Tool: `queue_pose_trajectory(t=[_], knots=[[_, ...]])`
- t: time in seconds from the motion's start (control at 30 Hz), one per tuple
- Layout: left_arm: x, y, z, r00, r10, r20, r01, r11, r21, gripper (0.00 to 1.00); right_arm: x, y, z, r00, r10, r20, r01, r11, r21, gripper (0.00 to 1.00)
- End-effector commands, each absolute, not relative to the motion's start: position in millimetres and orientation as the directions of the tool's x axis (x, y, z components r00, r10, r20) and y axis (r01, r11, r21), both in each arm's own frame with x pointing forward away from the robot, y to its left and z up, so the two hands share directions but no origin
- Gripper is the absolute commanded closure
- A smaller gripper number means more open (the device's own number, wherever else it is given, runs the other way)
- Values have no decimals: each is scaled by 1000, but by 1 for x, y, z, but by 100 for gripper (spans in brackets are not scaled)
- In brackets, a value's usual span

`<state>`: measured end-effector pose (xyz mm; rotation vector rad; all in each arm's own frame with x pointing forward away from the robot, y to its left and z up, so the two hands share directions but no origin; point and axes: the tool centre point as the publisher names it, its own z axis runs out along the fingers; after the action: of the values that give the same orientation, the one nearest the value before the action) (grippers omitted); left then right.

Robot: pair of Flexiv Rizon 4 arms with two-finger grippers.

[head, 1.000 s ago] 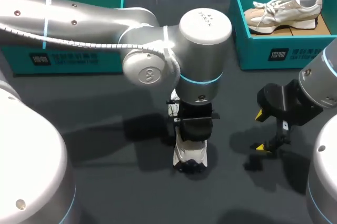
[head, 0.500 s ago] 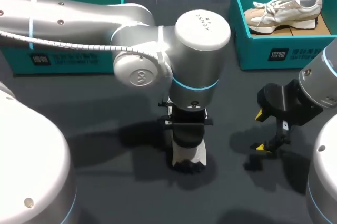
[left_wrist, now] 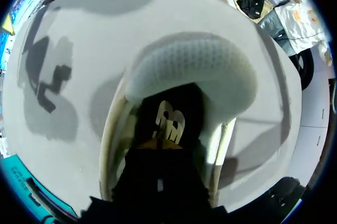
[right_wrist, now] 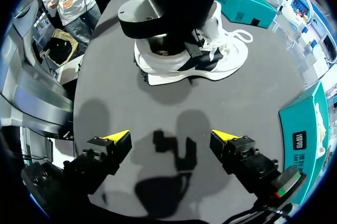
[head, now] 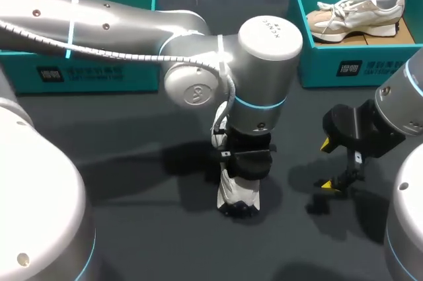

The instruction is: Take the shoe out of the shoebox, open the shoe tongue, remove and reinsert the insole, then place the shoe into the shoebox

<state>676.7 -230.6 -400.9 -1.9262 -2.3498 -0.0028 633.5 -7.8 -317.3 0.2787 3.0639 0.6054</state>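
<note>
Now: white shoe (head: 238, 196) with black trim stands on its sole on the tabletop (head: 132, 228), just toward 6 o'clock from centre, outside both boxes, laces toward 12 o'clock. Left arm comes across from 9 o'clock. Left gripper (head: 248, 162) is set straight down into the shoe's mouth. In its wrist view the heel collar curves around ahead of it and the insole (left_wrist: 169, 123) shows inside the shoe. Whether it is gripping cannot be told. Right gripper (head: 326, 164) at 4 o'clock: released, jaws wide, holding nothing, over bare tabletop, apart from the shoe. Left shoebox (head: 86, 73), teal, at 10 o'clock. Right shoebox (head: 344, 63), teal, at 1 o'clock, with a second shoe (head: 357, 13), beige and white, inside.
</note>
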Motion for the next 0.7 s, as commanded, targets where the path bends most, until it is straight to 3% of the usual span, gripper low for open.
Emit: queue_pose_trajectory(t=[0.03,0.37,0.7], knots=[[674,-226,-408,-205,978,-41,978,203,-45,100,631,-8,-317,-984,176,25,172,910,377,0],[661,-228,-358,-110,982,-152,989,93,-112,100,631,-8,-317,-984,176,25,172,910,377,0],[666,-239,-410,-89,996,9,968,89,-235,100,631,-8,-317,-984,176,25,172,910,377,0]])
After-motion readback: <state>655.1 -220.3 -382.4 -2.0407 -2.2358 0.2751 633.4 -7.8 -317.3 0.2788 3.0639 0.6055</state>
